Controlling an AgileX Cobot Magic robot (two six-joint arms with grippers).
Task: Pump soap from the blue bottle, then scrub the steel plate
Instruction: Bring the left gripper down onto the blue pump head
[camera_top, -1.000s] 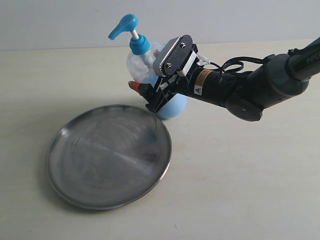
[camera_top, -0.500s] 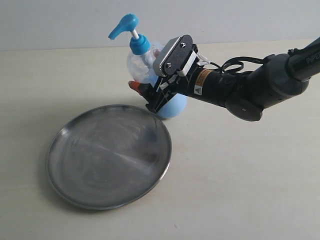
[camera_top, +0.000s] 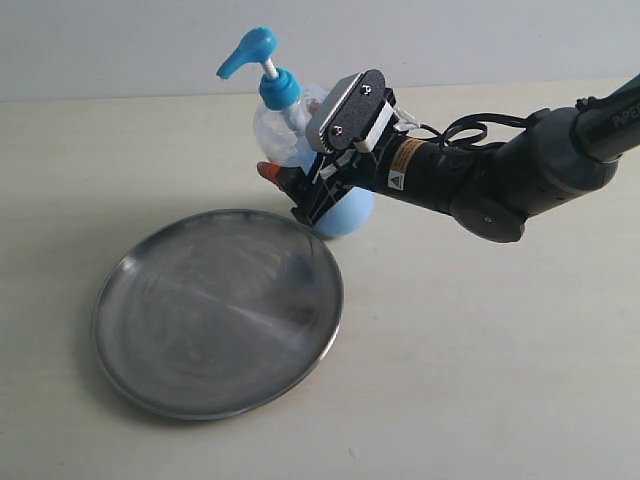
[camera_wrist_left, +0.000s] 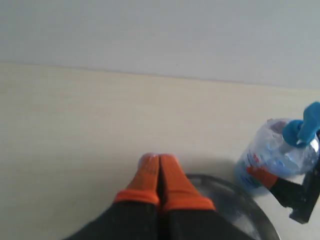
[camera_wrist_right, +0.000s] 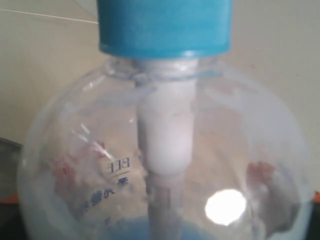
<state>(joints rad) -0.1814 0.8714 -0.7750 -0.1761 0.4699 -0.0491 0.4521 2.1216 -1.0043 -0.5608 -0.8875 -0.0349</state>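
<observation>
Right gripper (camera_top: 302, 190): jaws spread wide and clamped on the round belly of the blue bottle (camera_top: 285, 135). One orange pad (camera_top: 268, 172) showed on the plate side of the bottle. The other was hidden behind the bottle in the exterior view. In the right wrist view the clear body filled the frame, with an orange edge at each side of it. The bottle leaned toward the left edge of the surface (camera_top: 480, 350). Its pump head (camera_top: 248, 52) was raised on a white stem, with the spout pointing toward that same edge. Pale blue soap (camera_top: 350, 215) sat in the bottom of the bottle. Bottle position: near the far edge of the surface, about midway along it. The steel plate (camera_top: 218, 312) lay flat toward the near edge, left of the middle, its far rim just beside the bottle's base and below the gripper's fingers. Whether rim and bottle touched could not be told. The plate face showed dull streaks. The right arm (camera_top: 520, 180) reached in from the right edge. The left gripper (camera_wrist_left: 159, 162) was seen only in its own wrist view. Its orange fingertips were pressed together with nothing between them, apart from the bottle and high above the surface.
</observation>
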